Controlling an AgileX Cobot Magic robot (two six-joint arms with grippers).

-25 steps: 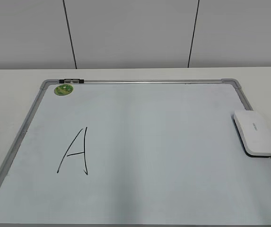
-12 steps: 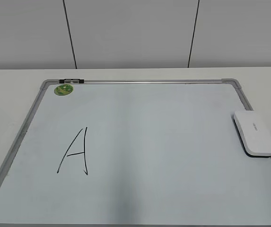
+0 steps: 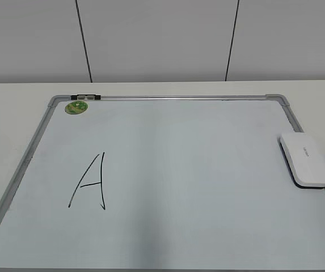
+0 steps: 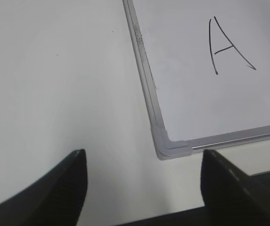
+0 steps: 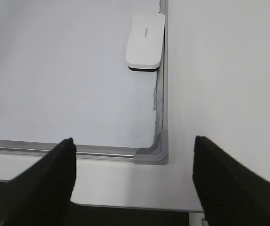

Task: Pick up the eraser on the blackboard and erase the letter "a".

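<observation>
The whiteboard [image 3: 196, 164] lies flat on the table, pale blue-white with a grey frame. The white eraser [image 3: 304, 160] rests on its right edge, partly over the frame; it also shows in the right wrist view [image 5: 145, 42]. The only letter in view is a tall capital "A" [image 3: 91, 182] at the board's left, also seen in the left wrist view [image 4: 229, 47]. No lowercase "a" shows. My left gripper [image 4: 143, 156] is open and empty over the table by the board's near left corner. My right gripper [image 5: 133, 141] is open and empty above the near right corner. Neither gripper shows in the exterior view.
A round green magnet [image 3: 76, 107] sits at the board's far left corner, beside a small black clip [image 3: 85, 97] on the top frame. A white table [image 3: 15, 102] surrounds the board. A grey panelled wall [image 3: 162, 39] stands behind.
</observation>
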